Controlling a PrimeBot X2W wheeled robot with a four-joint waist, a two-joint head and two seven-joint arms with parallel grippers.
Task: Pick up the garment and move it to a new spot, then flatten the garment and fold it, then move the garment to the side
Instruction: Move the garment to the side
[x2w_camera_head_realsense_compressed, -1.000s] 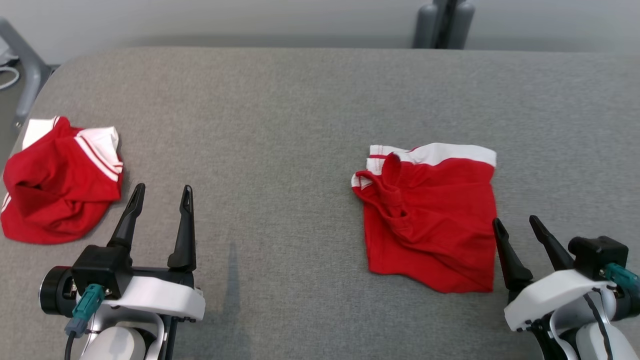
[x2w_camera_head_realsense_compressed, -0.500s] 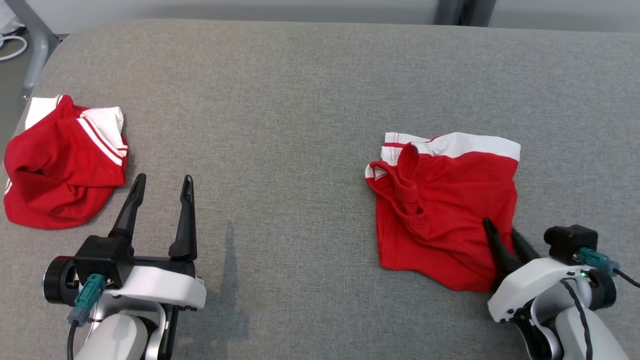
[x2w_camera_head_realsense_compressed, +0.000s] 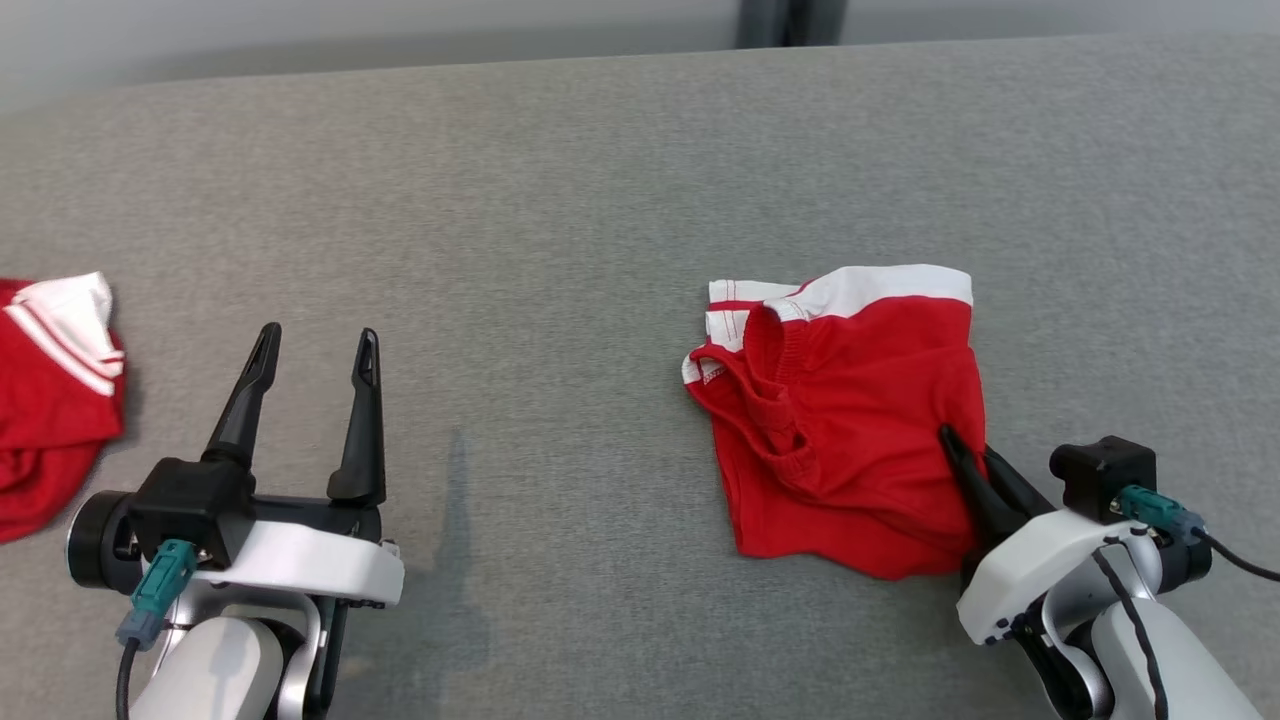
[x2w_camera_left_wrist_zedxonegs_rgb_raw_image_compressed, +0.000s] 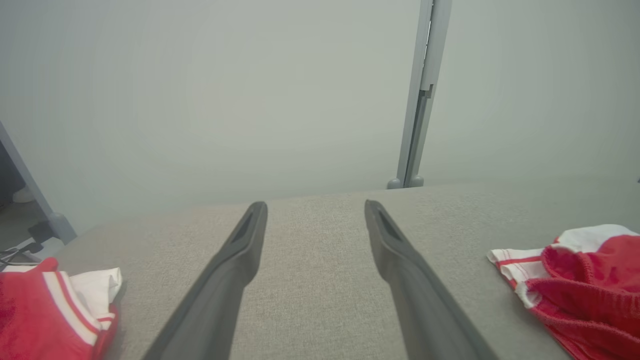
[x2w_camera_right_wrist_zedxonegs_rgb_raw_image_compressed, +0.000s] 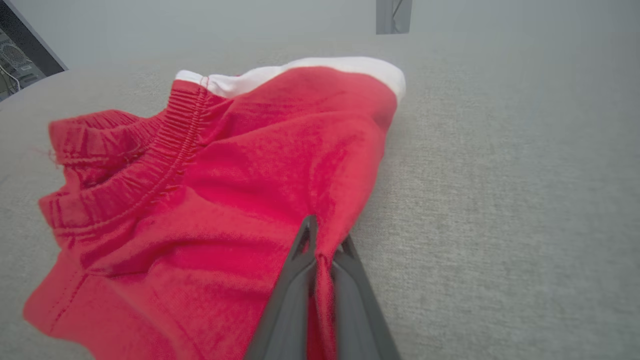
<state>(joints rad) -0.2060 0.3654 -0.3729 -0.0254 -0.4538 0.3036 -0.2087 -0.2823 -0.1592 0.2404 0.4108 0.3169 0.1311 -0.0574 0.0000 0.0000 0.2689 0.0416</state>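
A folded red garment (x2w_camera_head_realsense_compressed: 850, 410) with white trim lies on the right half of the grey table (x2w_camera_head_realsense_compressed: 560, 240). My right gripper (x2w_camera_head_realsense_compressed: 965, 445) is shut on its right edge, pinching a ridge of red cloth between the fingers. The right wrist view shows that pinch up close, the garment (x2w_camera_right_wrist_zedxonegs_rgb_raw_image_compressed: 225, 190) bunched up into the right gripper (x2w_camera_right_wrist_zedxonegs_rgb_raw_image_compressed: 322, 235). Over bare table at the lower left, my left gripper (x2w_camera_head_realsense_compressed: 315, 345) stands open and holds nothing; in its own wrist view the left gripper (x2w_camera_left_wrist_zedxonegs_rgb_raw_image_compressed: 315, 210) points across the table, with the garment (x2w_camera_left_wrist_zedxonegs_rgb_raw_image_compressed: 585, 280) at the right edge.
A second red and white garment (x2w_camera_head_realsense_compressed: 50, 390) lies crumpled at the table's left edge, also seen as a heap (x2w_camera_left_wrist_zedxonegs_rgb_raw_image_compressed: 55, 310) in the left wrist view. A grey post (x2w_camera_head_realsense_compressed: 790, 20) stands behind the table's far edge.
My right gripper has moved in onto the garment's right edge and shut on the cloth. The head camera has shifted, so the whole scene slid left. The left gripper stays open.
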